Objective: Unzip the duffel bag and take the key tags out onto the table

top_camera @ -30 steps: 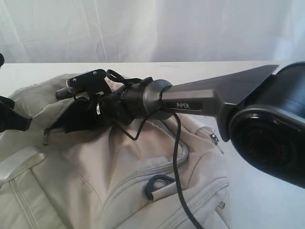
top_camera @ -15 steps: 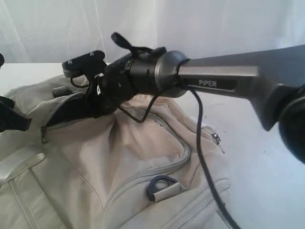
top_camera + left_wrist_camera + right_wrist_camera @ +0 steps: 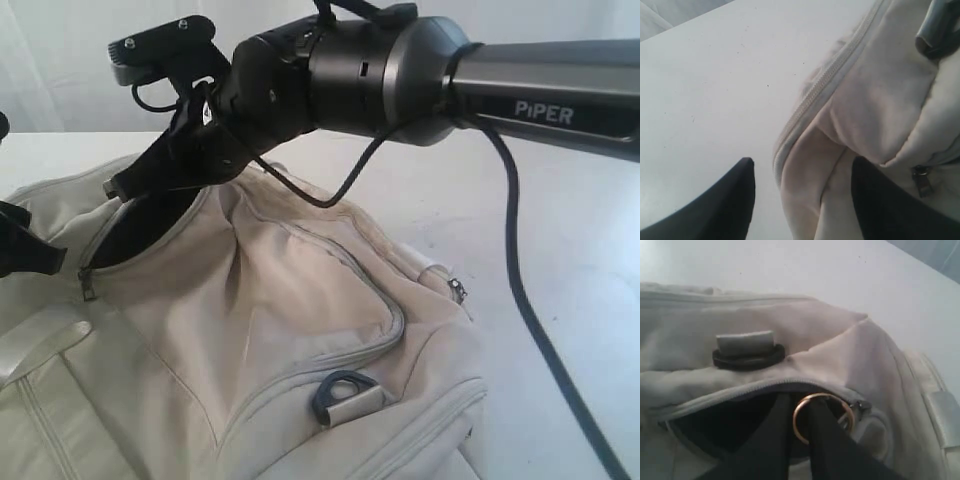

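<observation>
The cream duffel bag lies on the white table with its top zipper open on a dark inside. My right gripper hangs just above that opening. In the right wrist view it is shut on a brass-coloured metal ring of the key tags. The coloured tags themselves are hidden. My left gripper is open at the bag's end, with a fold of cream fabric between its fingers. In the exterior view it shows as a dark shape at the far left.
A dark zipper pull hangs at the near end of the open zipper. The front pocket has a dark loop pull. A black cable trails from the right arm over the table. White table extends beside the bag.
My right arm has risen out of the bag opening and swung upward, lifting the ring with it. More of the dark opening shows. The left gripper has stayed put.
</observation>
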`<action>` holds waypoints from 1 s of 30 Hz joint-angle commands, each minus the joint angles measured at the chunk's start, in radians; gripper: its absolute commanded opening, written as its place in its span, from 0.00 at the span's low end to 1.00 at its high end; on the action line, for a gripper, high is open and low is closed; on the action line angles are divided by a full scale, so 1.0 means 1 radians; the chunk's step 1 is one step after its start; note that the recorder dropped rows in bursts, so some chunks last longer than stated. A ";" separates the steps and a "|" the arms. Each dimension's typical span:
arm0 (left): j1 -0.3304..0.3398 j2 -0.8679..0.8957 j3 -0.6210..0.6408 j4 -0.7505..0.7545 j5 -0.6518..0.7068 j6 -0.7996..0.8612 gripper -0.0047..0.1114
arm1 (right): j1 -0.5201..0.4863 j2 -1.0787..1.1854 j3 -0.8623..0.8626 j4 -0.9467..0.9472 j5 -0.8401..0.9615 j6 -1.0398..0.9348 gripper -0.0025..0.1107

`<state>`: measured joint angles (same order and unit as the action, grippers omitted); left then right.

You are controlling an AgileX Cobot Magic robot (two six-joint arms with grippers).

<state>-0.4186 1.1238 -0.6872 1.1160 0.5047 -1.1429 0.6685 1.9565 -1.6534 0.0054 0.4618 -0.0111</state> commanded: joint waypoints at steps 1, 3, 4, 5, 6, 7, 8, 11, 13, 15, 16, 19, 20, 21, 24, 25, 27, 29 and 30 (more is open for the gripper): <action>-0.007 -0.005 -0.001 0.002 0.011 -0.006 0.56 | -0.012 -0.011 0.005 -0.005 0.075 -0.040 0.02; -0.007 -0.005 -0.001 -0.003 0.011 -0.006 0.56 | -0.012 -0.011 0.005 -0.057 0.112 -0.037 0.02; -0.007 -0.005 -0.001 -0.005 0.011 -0.006 0.56 | -0.012 -0.011 0.005 -0.072 0.130 -0.037 0.02; -0.007 -0.005 -0.001 -0.007 0.011 -0.006 0.56 | -0.012 -0.011 0.005 -0.090 0.151 -0.037 0.02; -0.007 -0.005 -0.001 -0.007 0.011 -0.006 0.56 | -0.012 -0.011 0.005 -0.108 0.173 -0.037 0.02; -0.007 -0.005 -0.001 -0.007 0.011 -0.006 0.56 | -0.012 -0.011 0.005 -0.124 0.189 -0.034 0.02; -0.007 -0.005 -0.001 -0.007 0.011 -0.006 0.56 | -0.012 -0.011 0.005 -0.151 0.204 -0.031 0.02; -0.007 -0.005 -0.001 -0.007 -0.006 -0.006 0.56 | -0.021 -0.011 0.005 -0.198 0.209 -0.007 0.02; -0.007 -0.005 -0.001 -0.007 -0.069 -0.008 0.56 | -0.031 -0.011 0.005 -0.202 0.184 0.000 0.02; -0.007 -0.001 -0.001 0.008 -0.168 -0.010 0.56 | -0.032 -0.011 0.005 -0.202 0.151 0.000 0.02; -0.007 0.006 -0.001 0.026 -0.217 -0.010 0.55 | -0.032 -0.011 0.005 -0.202 0.136 0.004 0.02; -0.007 0.044 -0.005 0.094 -0.274 -0.014 0.48 | -0.032 -0.011 0.005 -0.195 0.114 0.011 0.02; -0.007 0.063 -0.006 0.114 -0.270 -0.014 0.45 | -0.032 -0.011 0.005 -0.187 0.114 0.011 0.02; -0.007 0.082 -0.011 0.134 -0.270 -0.014 0.44 | -0.032 -0.011 0.005 -0.182 0.114 0.011 0.02; -0.007 0.138 -0.037 0.162 -0.275 -0.014 0.47 | -0.032 -0.013 0.005 -0.169 0.109 0.011 0.02; -0.007 0.160 -0.052 0.168 -0.275 -0.014 0.48 | -0.032 -0.018 0.005 -0.156 0.104 0.011 0.02; -0.007 0.207 -0.087 0.181 -0.271 -0.014 0.49 | -0.032 -0.025 0.005 -0.133 0.089 0.011 0.02; -0.007 0.252 -0.124 0.199 -0.268 -0.014 0.49 | -0.032 -0.037 0.005 -0.131 0.075 0.011 0.02; -0.007 0.276 -0.145 0.208 -0.268 -0.014 0.49 | -0.032 -0.043 0.005 -0.131 0.068 0.011 0.02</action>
<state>-0.4211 1.3482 -0.7859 1.2864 0.2364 -1.1471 0.6447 1.9436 -1.6534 -0.1313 0.5600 0.0000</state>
